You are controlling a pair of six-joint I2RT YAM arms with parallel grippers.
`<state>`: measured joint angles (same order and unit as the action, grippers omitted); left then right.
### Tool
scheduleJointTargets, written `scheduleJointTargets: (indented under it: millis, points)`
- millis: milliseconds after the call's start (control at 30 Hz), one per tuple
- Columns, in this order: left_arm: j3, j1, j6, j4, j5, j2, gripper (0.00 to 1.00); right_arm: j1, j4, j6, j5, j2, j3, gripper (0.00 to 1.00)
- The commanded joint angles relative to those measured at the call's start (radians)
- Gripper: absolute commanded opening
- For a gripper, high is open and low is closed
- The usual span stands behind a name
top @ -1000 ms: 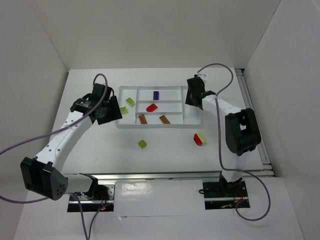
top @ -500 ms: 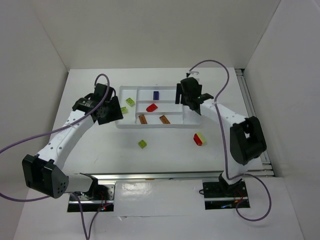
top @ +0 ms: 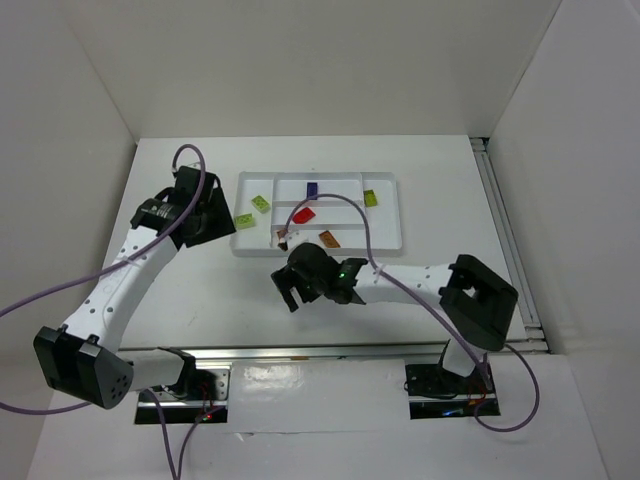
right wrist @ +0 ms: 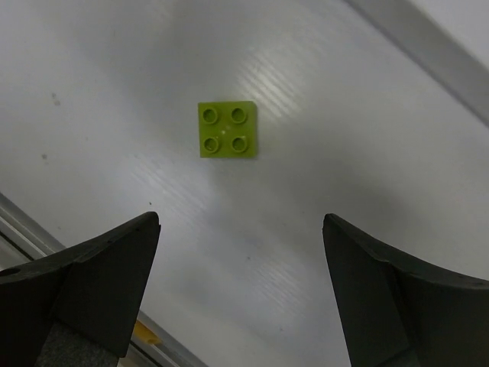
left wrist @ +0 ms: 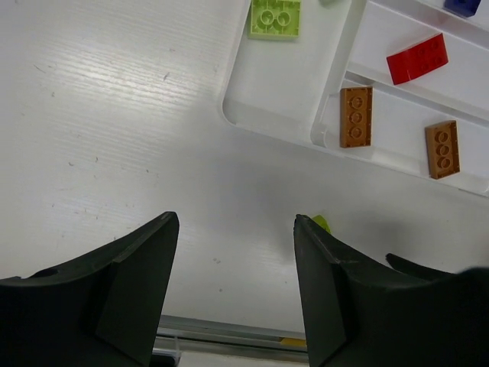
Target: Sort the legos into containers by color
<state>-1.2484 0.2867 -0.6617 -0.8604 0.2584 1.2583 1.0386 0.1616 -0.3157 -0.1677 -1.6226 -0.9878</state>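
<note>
In the overhead view the white tray [top: 385, 232] sits at the upper middle of the table [top: 180, 300]. Two yellow-green legos [top: 261, 203] lie in its left compartment and a third [top: 370, 198] lies near the top of its right compartment. Between them, the middle rows hold a dark blue lego [top: 312, 188] at the top, a red lego [top: 304, 214] below it, and orange legos [left wrist: 356, 116] in the lowest row. The left gripper [left wrist: 235, 223] hovers over bare table just left of the tray's lower left corner, its fingers spread and holding nothing. The right arm reaches across the lower middle of the frame. The right gripper [right wrist: 241, 225] hangs over the table below the tray, its fingers wide apart and empty. In the right wrist view one loose yellow-green brick [right wrist: 228, 129] lies flat on the table, studs up. It sits above the gap between the fingertips in the frame, touching neither finger.
</note>
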Motion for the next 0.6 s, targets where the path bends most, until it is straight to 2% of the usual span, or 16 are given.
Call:
scheduleJointTargets:
  millis: [0, 233, 333, 567]
  points:
    - [-0.028, -0.017, -0.010, -0.002, 0.021, -0.028, 0.73, 0.034, -0.066, 0.018, 0.023, -0.077, -0.057, 0.94]
    - [-0.017, -0.017, -0.010, -0.002, 0.002, -0.037, 0.73, 0.043, -0.088, 0.064, 0.004, -0.233, -0.147, 0.96]
    - [-0.008, -0.017, -0.010, -0.002, 0.002, -0.037, 0.73, 0.043, -0.088, 0.064, -0.033, -0.266, -0.157, 0.90]
    - [-0.008, -0.017, -0.001, -0.002, -0.008, -0.037, 0.73, 0.043, -0.099, 0.064, -0.079, -0.303, -0.175, 0.69]
